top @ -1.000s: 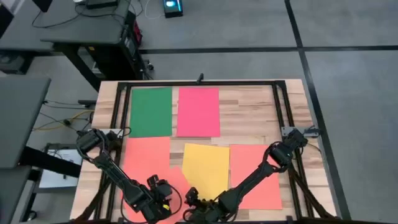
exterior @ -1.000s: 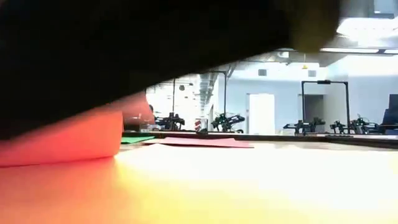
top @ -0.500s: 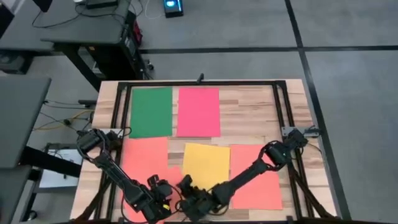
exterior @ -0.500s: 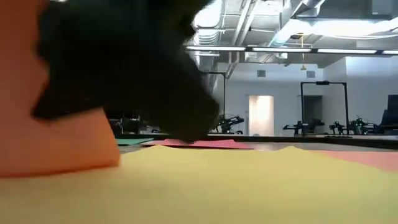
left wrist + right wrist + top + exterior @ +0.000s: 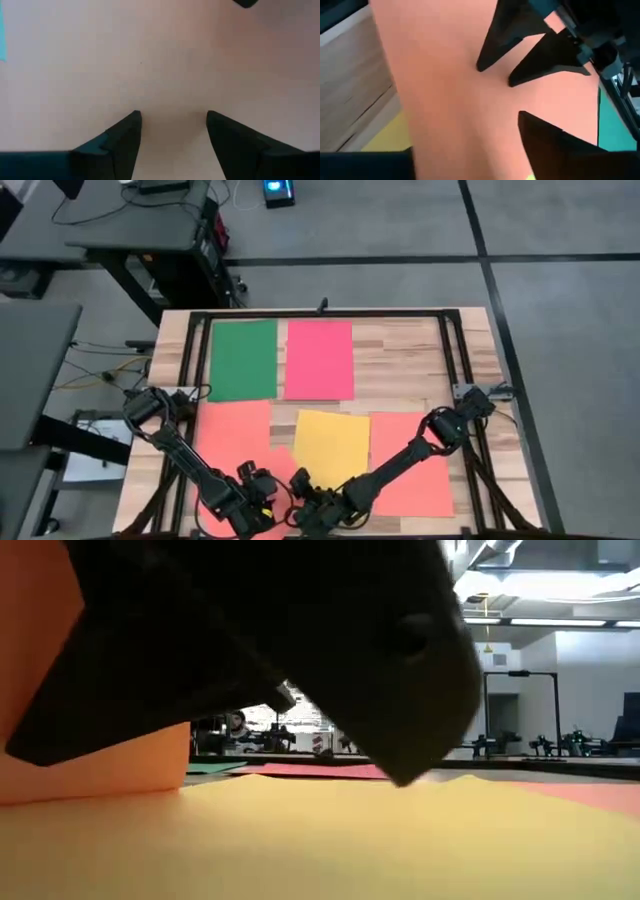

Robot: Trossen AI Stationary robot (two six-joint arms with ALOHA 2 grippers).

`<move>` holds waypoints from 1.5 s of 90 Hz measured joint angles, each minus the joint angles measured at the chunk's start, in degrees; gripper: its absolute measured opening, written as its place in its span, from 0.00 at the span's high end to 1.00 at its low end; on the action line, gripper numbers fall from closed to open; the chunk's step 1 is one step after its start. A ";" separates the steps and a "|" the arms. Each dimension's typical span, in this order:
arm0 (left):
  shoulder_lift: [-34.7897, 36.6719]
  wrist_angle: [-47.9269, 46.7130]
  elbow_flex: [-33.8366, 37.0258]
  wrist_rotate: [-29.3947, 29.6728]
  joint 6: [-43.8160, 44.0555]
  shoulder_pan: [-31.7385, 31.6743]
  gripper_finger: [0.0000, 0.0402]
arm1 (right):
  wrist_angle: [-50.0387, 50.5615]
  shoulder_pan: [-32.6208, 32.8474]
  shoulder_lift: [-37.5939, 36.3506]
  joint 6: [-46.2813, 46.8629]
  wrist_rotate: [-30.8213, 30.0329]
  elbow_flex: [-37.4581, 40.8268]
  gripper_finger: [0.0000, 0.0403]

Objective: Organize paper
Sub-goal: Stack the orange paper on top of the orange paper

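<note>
Five sheets of paper lie on the table: green [image 5: 243, 360] at the far left, pink-red in the far middle, orange [image 5: 235, 430] near left, yellow [image 5: 332, 445] in the near middle, and orange-red [image 5: 415, 465] near right. My left gripper [image 5: 262, 498] stands open over the orange sheet's near part [image 5: 170, 60]. My right gripper [image 5: 303, 505] is close beside it, at the yellow sheet's near left corner. Part of the orange sheet [image 5: 100, 755] stands up off the table and fills much of the right wrist view [image 5: 450, 90]. My left gripper has its two open fingertips [image 5: 495, 45] against the flat face of the orange sheet [image 5: 172, 100], slanting down from above. Nothing is between the fingers. The sheet's far part lies flat on the table.
A black frame [image 5: 330, 314] runs along the table's far edge and down both sides. Bare wood [image 5: 400, 365] lies to the right of the pink-red sheet. The yellow sheet [image 5: 400, 840] spreads flat across the low view.
My right gripper has stayed about where it was, close to my left gripper and the orange sheet. The raised part of the orange sheet stands higher in the low view than a second ago.
</note>
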State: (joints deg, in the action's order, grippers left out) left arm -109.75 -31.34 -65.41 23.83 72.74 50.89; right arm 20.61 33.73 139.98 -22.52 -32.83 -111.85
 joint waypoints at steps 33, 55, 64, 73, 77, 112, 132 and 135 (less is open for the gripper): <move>5.46 -10.21 -2.04 -1.67 0.68 0.04 0.48 | -0.59 -0.34 -0.09 -4.36 -0.61 0.00 0.99; 11.47 -18.83 -5.75 0.39 0.91 0.43 0.48 | -0.90 -1.20 -0.13 -5.03 -3.55 -0.77 1.00; 13.75 -22.68 -7.78 0.40 1.27 1.44 0.48 | -1.08 -1.65 -0.20 -5.03 -3.76 -2.26 1.00; 15.76 -27.92 -11.27 1.76 2.78 2.85 0.48 | -0.82 -2.06 -0.20 -5.25 -4.75 -4.63 1.00; 16.49 -29.76 -12.75 3.20 3.60 3.59 0.48 | -0.93 -2.38 -0.20 -6.02 -4.84 -5.84 1.00; 15.93 -30.68 -16.98 5.15 8.30 5.29 0.48 | 1.18 -6.92 -0.24 -3.87 -4.73 -11.20 1.00; 15.98 -32.61 -18.14 4.69 10.04 5.09 0.48 | 2.11 -8.08 -0.24 -2.96 -4.59 -11.21 1.00; 15.98 -33.16 -18.86 4.71 9.97 5.08 0.48 | 2.18 -8.06 -0.24 -2.95 -4.58 -11.21 1.00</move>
State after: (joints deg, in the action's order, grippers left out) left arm -93.78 -64.51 -84.26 28.53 82.71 55.97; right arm 22.79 25.66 139.74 -25.47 -37.41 -123.07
